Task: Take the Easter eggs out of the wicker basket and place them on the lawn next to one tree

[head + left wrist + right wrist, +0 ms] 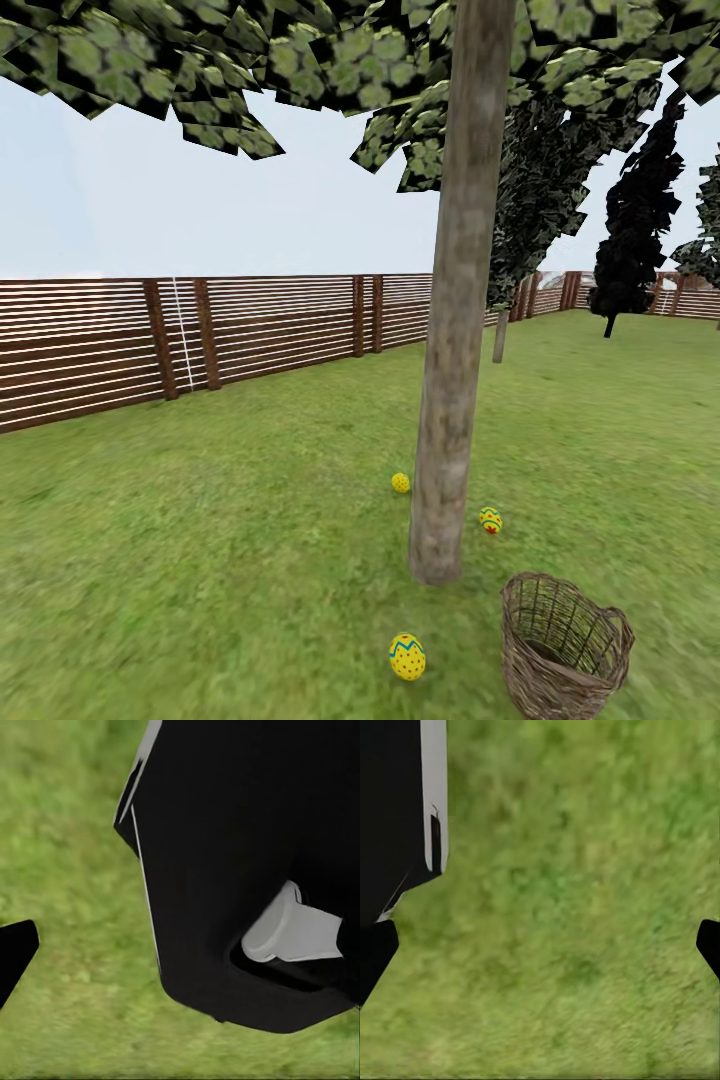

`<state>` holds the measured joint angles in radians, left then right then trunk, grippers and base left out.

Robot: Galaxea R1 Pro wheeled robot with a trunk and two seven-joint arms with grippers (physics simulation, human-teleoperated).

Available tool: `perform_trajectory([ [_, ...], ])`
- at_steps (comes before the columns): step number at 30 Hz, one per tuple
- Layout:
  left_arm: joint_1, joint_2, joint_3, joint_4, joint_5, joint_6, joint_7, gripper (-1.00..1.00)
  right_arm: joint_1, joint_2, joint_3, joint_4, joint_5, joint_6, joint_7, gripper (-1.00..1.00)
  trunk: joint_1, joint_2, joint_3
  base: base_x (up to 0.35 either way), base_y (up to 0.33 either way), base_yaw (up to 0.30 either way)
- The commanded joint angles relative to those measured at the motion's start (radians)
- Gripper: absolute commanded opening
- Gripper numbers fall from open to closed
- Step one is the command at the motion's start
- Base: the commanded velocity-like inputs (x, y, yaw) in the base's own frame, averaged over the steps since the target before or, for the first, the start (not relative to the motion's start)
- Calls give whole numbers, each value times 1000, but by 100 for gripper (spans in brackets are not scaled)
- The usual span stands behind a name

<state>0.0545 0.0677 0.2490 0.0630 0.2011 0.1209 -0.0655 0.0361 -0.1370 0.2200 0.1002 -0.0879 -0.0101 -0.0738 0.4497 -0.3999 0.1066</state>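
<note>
The tree (455,350), with a thick pale mottled trunk, rises from the lawn (200,540) at the middle of the head view. Three yellow Easter eggs lie on the grass around its foot: one (400,483) just left of the trunk, one (490,520) just right of it, one (407,656) nearer to me. The wicker basket (565,650) stands upright at the lower right, and no egg shows inside it. My right gripper (540,949) is open over bare grass. My left gripper (180,952) is open too, one dark fingertip (15,956) showing, the other lost against a black robot part.
A brown slatted fence (200,340) runs along the back of the garden. Dark columnar trees (635,230) stand at the far right. A black robot body part (247,870) with a white piece sits close in the left wrist view. Open grass spreads left of the tree.
</note>
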Motion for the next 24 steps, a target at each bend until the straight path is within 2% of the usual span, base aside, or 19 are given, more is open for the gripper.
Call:
perform_trajectory([
  [1, 9, 1, 1, 0, -6, 3, -3, 100, 9, 3, 9, 1, -9, -3, -1, 100, 0, 0, 0, 0, 0, 0],
  [4, 34, 2, 1, -2, -40, 2, -2, 100, 20, 8, 9, -1, -10, -6, 0, 100, 0, 0, 0, 0, 0, 0],
  [6, 40, 0, 1, -3, -51, 2, -2, 100, 22, 11, 8, -2, -10, -6, 0, 100, 0, 0, 0, 0, 0, 0],
  [9, 43, -3, 0, -6, -86, 2, -3, 100, 23, 18, 8, -6, -9, 0, 5, 100, 0, 0, 0, 0, 0, 0],
  [12, 44, -2, -1, -11, -148, 2, -3, 100, 24, 22, 7, -16, -7, -2, 6, 100, 0, 0, 0, 0, 0, 0],
  [14, 44, -1, 2, -16, -217, 3, -3, 100, 24, 22, 6, -49, -7, -3, 4, 100, 0, 0, 0, 0, 0, 0],
  [16, 44, -2, 4, -22, -248, 2, -2, 100, 24, 22, 6, -63, -7, -3, 4, 100, 0, 0, 0, 0, 0, 0],
  [19, 44, -2, 7, -27, -263, 3, -2, 100, 24, 23, 5, -71, -7, -4, 3, 100, 0, 0, 0, 0, 0, 0],
  [24, 44, -4, 7, -29, -269, 3, -2, 100, 24, 23, 6, -74, -9, -4, 3, 100, 0, 0, 0, 0, 0, 0],
])
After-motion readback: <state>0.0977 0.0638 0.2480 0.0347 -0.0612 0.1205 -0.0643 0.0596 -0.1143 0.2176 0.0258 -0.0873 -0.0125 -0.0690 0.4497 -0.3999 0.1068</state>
